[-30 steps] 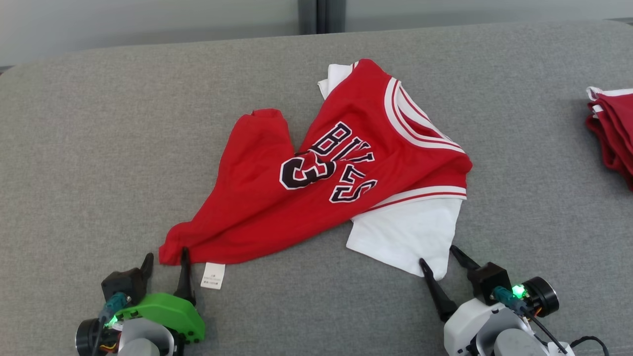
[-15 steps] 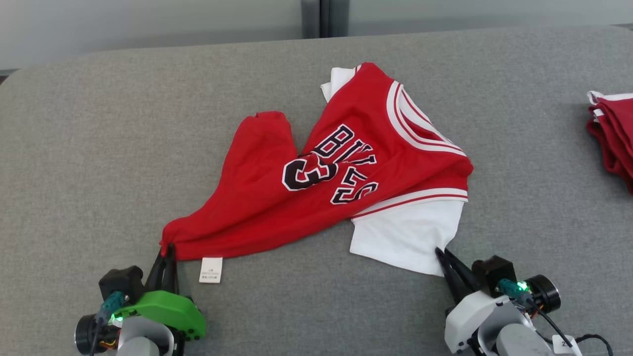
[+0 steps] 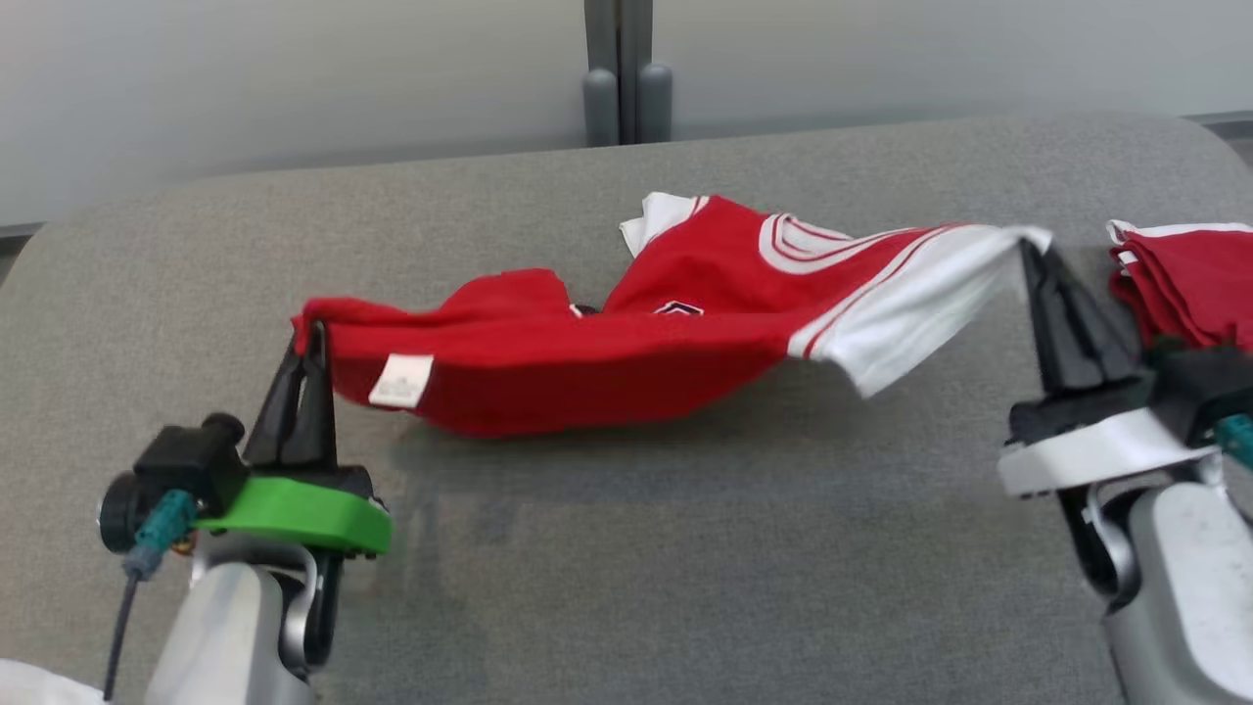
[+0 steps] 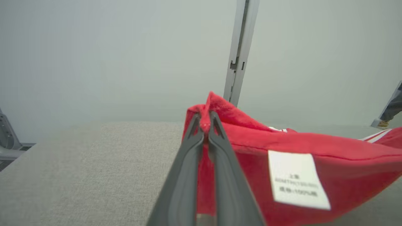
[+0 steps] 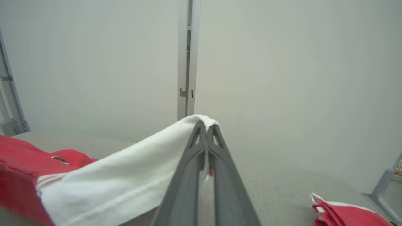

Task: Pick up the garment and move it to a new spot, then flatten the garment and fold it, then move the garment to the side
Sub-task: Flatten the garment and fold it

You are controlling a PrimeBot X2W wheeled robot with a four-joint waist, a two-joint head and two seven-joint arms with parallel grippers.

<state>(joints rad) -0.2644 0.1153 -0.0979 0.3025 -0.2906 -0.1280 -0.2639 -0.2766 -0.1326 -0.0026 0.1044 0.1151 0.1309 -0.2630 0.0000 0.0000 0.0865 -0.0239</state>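
Note:
The garment [image 3: 607, 343] is a red basketball jersey with white sleeves and striped trim. It hangs stretched between my two grippers above the grey surface, sagging in the middle, with its far part still resting down. My left gripper [image 3: 311, 333] is shut on the red hem corner [image 4: 205, 117], close to a white care label [image 4: 295, 180]. My right gripper [image 3: 1030, 247] is shut on the white sleeve tip [image 5: 205, 121], and the white cloth [image 5: 119, 179] drapes away to the left in the right wrist view.
A grey fabric-covered surface [image 3: 626, 548] spreads below. A stack of folded red garments [image 3: 1189, 279] lies at its right edge, close behind my right gripper, also seen as red folded cloth [image 5: 342, 213]. A pale wall with a grey post [image 3: 619, 69] stands behind.
Both grippers closed on the jersey's near corners, then lifted them and spread apart, raising the near edge off the surface. The head camera has tilted up too.

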